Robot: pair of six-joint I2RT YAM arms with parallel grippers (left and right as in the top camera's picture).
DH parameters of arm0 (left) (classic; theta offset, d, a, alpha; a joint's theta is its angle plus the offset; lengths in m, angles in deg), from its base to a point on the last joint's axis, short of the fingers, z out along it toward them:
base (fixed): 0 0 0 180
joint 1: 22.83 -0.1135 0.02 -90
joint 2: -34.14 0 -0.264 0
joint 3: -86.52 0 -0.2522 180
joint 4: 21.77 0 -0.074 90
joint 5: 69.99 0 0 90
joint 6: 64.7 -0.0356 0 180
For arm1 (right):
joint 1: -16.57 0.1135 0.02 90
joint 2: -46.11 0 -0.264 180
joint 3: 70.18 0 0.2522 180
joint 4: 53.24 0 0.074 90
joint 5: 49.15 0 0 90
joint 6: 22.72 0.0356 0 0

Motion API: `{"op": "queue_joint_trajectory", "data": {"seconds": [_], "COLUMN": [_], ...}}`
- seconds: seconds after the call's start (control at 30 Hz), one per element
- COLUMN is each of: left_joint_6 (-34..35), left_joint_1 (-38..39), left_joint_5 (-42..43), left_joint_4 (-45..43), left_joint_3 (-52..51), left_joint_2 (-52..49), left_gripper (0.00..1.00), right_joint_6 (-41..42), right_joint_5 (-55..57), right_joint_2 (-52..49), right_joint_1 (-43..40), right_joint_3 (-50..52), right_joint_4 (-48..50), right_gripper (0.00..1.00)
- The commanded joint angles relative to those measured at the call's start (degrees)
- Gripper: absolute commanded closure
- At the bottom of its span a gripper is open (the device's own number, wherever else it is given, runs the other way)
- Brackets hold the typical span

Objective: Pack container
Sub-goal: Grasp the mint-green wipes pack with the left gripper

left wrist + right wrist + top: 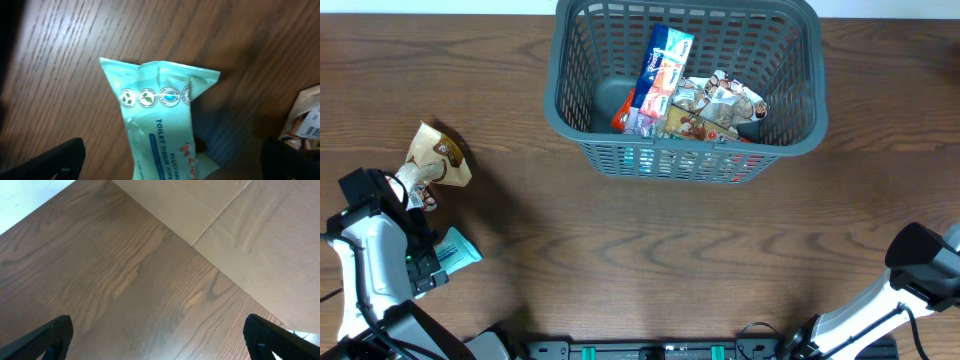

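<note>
Teal wipes packet [160, 130] lies under the wide-open left pincer [170, 160], probably soft and slick; pinch its middle. Right pincer [162, 337] wide, empty; container [610, 158] rigid-looking.

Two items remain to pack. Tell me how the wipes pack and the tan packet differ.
The wipes pack is teal; the tan packet is beige and brown. The wipes pack lies directly below the open left pincer, the tan packet off to one side. The wipes pack sits nearer the table's front edge, the tan packet nearer the basket. Both lie on the table, outside the basket.
</note>
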Motion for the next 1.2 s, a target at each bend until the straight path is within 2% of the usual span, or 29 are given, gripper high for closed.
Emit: {"op": "queue_joint_trajectory", "data": {"seconds": [0.0, 0.33, 1.17], "left_joint_6": [1.0, -0.4, -1.3], "left_joint_1": [-0.3, -0.3, -0.3], "left_joint_5": [-0.5, -0.4, -0.7], "left_joint_4": [-0.8, -8.3, -11.3], "left_joint_3": [-1.2, -7.3, -7.3], "left_joint_2": [-1.7, -6.4, -13.1], "left_gripper": [0.02, 0.02, 0.02], "right_joint_6": [0.6, 0.6, 0.6], "right_joint_5": [0.2, 0.2, 0.2], "right_joint_2": [-0.5, -0.5, -0.5], "right_joint_1": [-0.4, -0.4, -0.4], "right_joint_3": [0.3, 0.3, 0.3], "right_joint_4": [-0.1, -0.1, -0.1], "right_gripper": [0.01, 0.01, 0.01]}}
